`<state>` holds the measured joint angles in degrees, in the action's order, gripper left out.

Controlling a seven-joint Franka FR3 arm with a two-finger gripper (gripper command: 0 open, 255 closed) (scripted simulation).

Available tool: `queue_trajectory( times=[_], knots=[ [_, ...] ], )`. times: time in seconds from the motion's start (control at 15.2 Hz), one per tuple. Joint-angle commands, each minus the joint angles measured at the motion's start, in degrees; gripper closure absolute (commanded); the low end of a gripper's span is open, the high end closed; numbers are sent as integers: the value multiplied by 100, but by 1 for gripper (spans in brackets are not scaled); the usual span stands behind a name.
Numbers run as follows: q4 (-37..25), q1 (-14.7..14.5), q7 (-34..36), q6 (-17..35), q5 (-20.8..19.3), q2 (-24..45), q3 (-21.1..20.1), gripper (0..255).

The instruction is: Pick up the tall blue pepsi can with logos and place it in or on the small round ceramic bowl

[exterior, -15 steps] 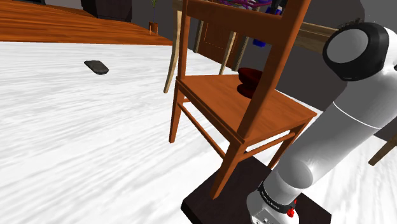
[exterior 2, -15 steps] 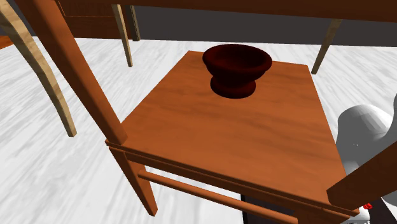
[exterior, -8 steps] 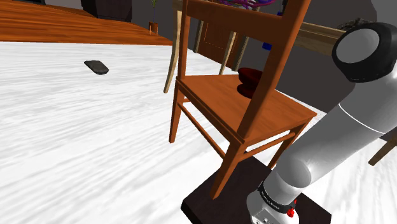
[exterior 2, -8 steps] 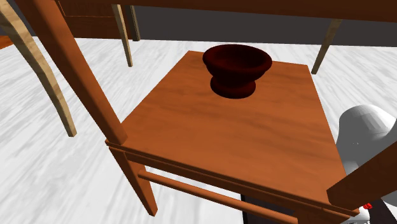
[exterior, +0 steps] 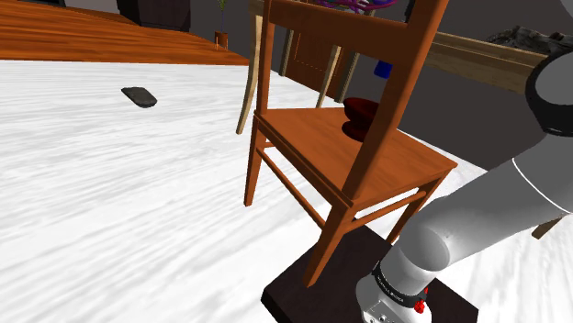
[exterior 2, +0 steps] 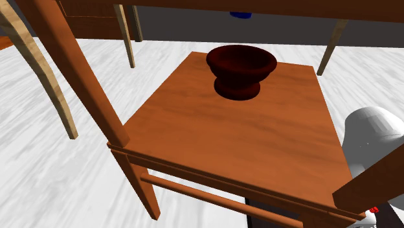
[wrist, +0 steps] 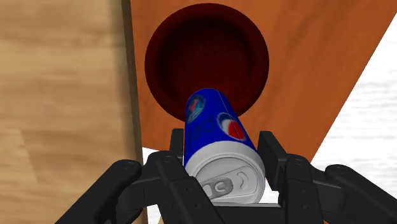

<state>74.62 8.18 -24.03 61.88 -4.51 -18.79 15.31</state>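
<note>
Pepsi can (wrist: 213, 127) (clasped by gripper (wrist: 221, 147)) above dark-red bowl (wrist: 207, 51).

One blue can (wrist: 213, 124), one dark red bowl (exterior 2: 241, 68), one brown wooden chair (exterior: 321, 151), one light wooden tabletop (wrist: 57, 95), one small dark flat object (exterior: 139, 96) on the floor (exterior: 110, 202). One white arm (exterior: 477, 220), one black pincer (wrist: 222, 147) with two fingers (wrist: 270, 156), one dark stand (exterior: 294, 294).

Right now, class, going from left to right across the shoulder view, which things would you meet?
Small dark flat object → wooden chair → white Franka arm.
</note>
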Motion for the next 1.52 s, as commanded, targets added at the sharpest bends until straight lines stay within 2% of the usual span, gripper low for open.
queue_trajectory(
  times=[0.0,0.66,1.12,1.19,1.32,1.39,1.45],
  knots=[
    [515,27,41,-11,-32,8,18,255],
    [2033,123,158,868,-117,-635,-103,255],
    [2033,140,152,869,-112,-634,-114,255],
    [1914,141,103,782,-109,-590,-72,0],
    [1698,84,149,932,-44,-205,-68,0],
    [1170,36,174,721,22,122,-59,0],
    [1157,25,298,672,29,94,-167,0]
  ],
)
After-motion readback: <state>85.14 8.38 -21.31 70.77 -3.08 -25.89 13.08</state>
